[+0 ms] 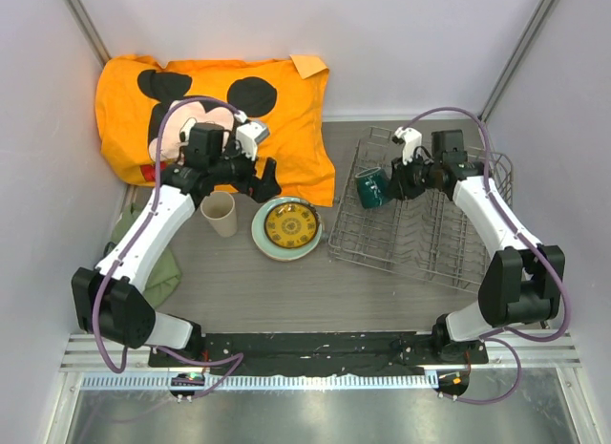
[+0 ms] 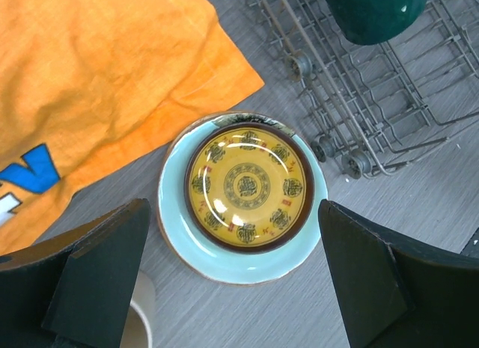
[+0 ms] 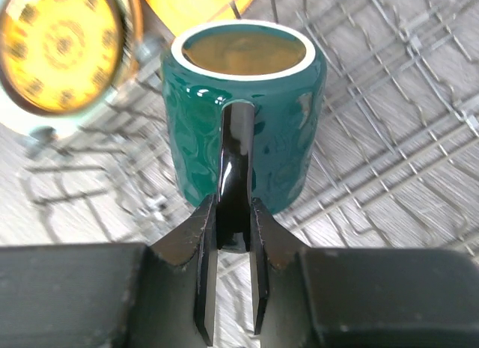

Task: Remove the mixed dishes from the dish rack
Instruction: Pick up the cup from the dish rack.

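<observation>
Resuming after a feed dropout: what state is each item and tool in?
Grey metal wire dish rack: resting on table.
Dark teal handled ceramic mug: held by handle over rack.
Beige handleless cup: upright on table.
Pale-green round plate, smaller yellow-brown plate on top: flat on table.
Left tool: open above plate.
Right tool: shut on mug handle.

mug (image 2: 374,11) cropped at top, cup (image 2: 141,318) half hidden (behind left fingers (image 2: 97,281))

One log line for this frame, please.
right gripper: shut on mug handle, at rack left end | left gripper: open over plate on table | cup: upright beside plate
</observation>
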`<action>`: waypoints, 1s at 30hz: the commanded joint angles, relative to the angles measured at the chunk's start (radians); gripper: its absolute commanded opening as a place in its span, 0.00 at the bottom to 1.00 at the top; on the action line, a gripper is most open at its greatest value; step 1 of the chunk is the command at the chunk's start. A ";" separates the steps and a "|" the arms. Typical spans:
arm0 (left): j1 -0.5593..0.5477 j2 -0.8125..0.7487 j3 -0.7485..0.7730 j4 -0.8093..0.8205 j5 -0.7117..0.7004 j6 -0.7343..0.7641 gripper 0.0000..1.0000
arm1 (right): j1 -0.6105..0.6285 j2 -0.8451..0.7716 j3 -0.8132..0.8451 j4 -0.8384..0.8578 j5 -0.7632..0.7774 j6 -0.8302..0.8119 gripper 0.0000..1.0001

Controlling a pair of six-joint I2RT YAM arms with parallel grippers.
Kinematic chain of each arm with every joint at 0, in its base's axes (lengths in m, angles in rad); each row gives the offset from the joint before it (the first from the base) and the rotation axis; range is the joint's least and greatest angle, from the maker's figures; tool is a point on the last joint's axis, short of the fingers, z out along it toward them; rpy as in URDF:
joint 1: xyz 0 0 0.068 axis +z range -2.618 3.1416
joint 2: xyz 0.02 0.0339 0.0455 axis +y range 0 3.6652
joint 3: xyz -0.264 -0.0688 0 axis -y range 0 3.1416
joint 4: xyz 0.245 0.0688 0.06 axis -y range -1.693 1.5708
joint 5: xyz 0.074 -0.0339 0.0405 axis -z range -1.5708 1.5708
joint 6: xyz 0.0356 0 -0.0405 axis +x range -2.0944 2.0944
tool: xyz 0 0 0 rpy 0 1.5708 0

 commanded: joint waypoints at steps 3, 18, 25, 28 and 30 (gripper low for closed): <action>-0.134 -0.021 -0.048 0.185 -0.150 0.019 1.00 | -0.004 -0.074 0.155 0.076 -0.112 0.222 0.01; -0.384 0.012 -0.058 0.427 -0.484 0.053 1.00 | -0.005 -0.048 0.232 0.142 -0.159 0.521 0.01; -0.560 0.028 -0.145 0.649 -0.788 0.209 1.00 | -0.004 -0.009 0.270 0.156 -0.216 0.629 0.01; -0.598 0.054 -0.145 0.676 -0.849 0.234 1.00 | -0.004 0.005 0.276 0.172 -0.253 0.676 0.01; -0.618 0.073 -0.148 0.702 -0.891 0.275 1.00 | -0.004 0.010 0.273 0.189 -0.288 0.704 0.01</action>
